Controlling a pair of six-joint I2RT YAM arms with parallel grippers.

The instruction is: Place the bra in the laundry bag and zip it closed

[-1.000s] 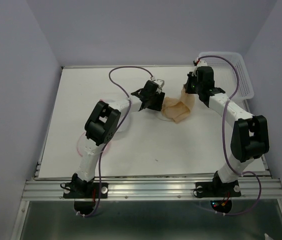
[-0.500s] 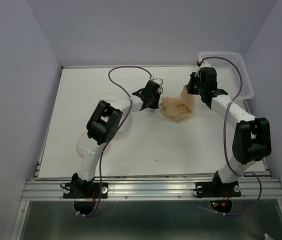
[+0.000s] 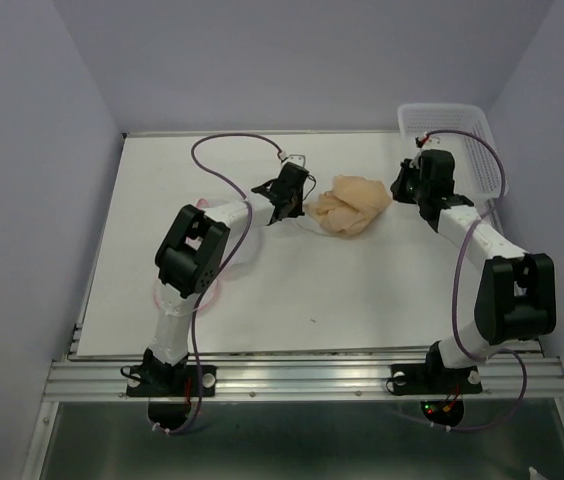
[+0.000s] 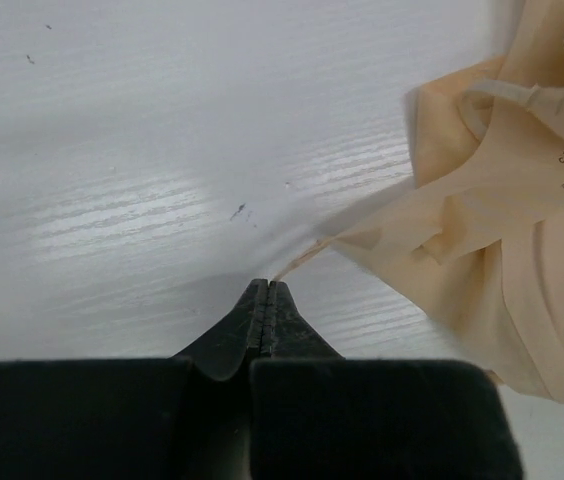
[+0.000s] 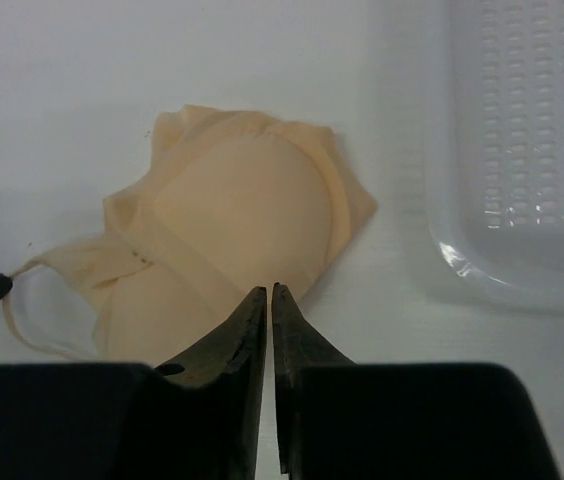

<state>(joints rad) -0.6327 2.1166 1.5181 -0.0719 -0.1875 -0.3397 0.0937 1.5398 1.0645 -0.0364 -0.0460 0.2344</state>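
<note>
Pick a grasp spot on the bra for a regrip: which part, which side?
On the bra, pinch the fabric edge at the cup's rim, coming in low from the right with the right hand. The cup is a smooth dome with nothing to pinch, and the thin strap on the left would probably slip.

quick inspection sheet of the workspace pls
surface: white table, a few dark specks
job's things: bra crumpled mid-table; laundry bag mostly hidden under the left arm, only pink edging shows
clutter: white slotted basket at far right corner
grippers: left gripper shut on a bra strap; right gripper slightly open near the bra's edge, empty
cables: purple cables loop off both arms, one over the basket
surroundings: pale walls, metal rail at near edge
</note>
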